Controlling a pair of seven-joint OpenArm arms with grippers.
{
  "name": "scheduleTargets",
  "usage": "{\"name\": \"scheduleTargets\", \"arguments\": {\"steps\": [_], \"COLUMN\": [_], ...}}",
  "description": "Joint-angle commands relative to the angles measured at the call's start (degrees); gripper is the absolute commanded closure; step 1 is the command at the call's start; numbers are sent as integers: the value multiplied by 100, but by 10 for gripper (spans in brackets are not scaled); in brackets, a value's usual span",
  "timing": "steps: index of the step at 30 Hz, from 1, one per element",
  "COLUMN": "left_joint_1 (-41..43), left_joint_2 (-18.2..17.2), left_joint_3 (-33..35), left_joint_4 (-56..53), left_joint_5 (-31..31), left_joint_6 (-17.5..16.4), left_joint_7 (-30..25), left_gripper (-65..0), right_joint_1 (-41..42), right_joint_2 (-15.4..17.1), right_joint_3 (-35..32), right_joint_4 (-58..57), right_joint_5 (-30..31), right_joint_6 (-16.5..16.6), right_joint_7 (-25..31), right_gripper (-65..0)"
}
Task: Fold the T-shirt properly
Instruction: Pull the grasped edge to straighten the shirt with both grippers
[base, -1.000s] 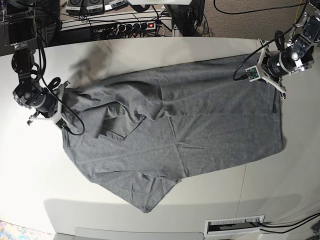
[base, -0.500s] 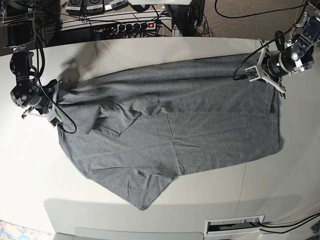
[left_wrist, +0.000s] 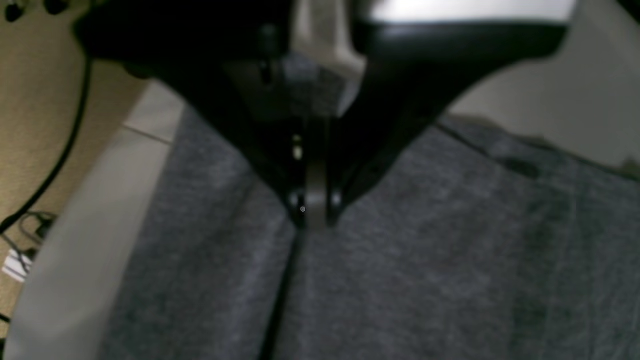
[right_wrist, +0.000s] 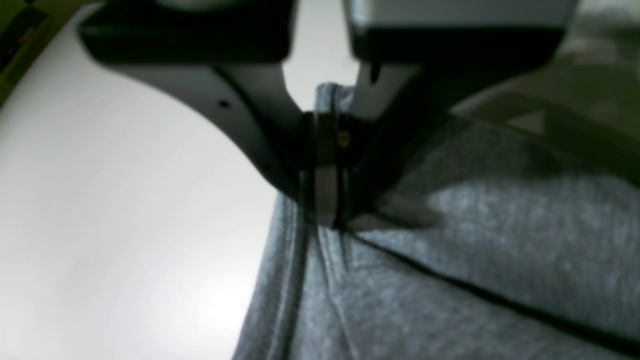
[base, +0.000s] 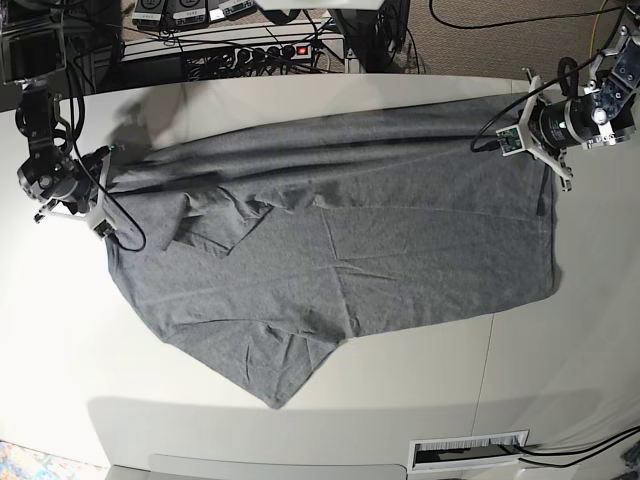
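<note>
While both end effectors, left and right, clench the T-shirt, a power strip lies beyond the table.

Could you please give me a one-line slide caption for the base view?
Both grippers, left and right, pinch opposite ends of the grey T-shirt.

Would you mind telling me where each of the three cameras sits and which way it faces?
Base: overhead, looking down on the white table with the T-shirt spread across it; both arms show, the left hand at the right edge, the right hand at the left.
Left wrist: on the left arm, looking down its shut left hand onto grey fabric.
Right wrist: on the right arm, looking down its shut right hand at the shirt's edge.
Shared: all three show the T-shirt and table.
</note>
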Motion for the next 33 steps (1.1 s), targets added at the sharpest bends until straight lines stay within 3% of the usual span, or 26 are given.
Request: {"name": "scheduleTargets", "arguments": {"steps": [1, 11, 21, 27, 33], "left_joint_1": [173, 157, 155, 153, 4], "left_joint_2": [-98, -114, -304, -417, -417], "left_joint_3": [129, 129, 129, 129, 129], "left_joint_4": [-20, 302, 389, 776, 824], "left_joint_5": [179, 426, 485, 481, 682], "left_joint_6": [-406, -406, -354, -343, 205], "left_joint_7": [518, 258, 219, 240, 240], "left_gripper": [0, 0, 0, 0, 0], "right_joint_1": [-284, -975, -984, -984, -984], "right_joint_2": [26, 26, 26, 24, 24], "right_joint_3": [-55, -52, -26, 470, 1091], "right_joint_4": [-37, 1432, 2044, 2072, 2074], "right_joint_5": [-52, -55, -125, -116, 170], "right_joint_6": [219, 216, 214, 210, 212], "right_joint_7": [-669, -1150, -1147, -992, -960], "right_gripper": [0, 0, 0, 0, 0]}}
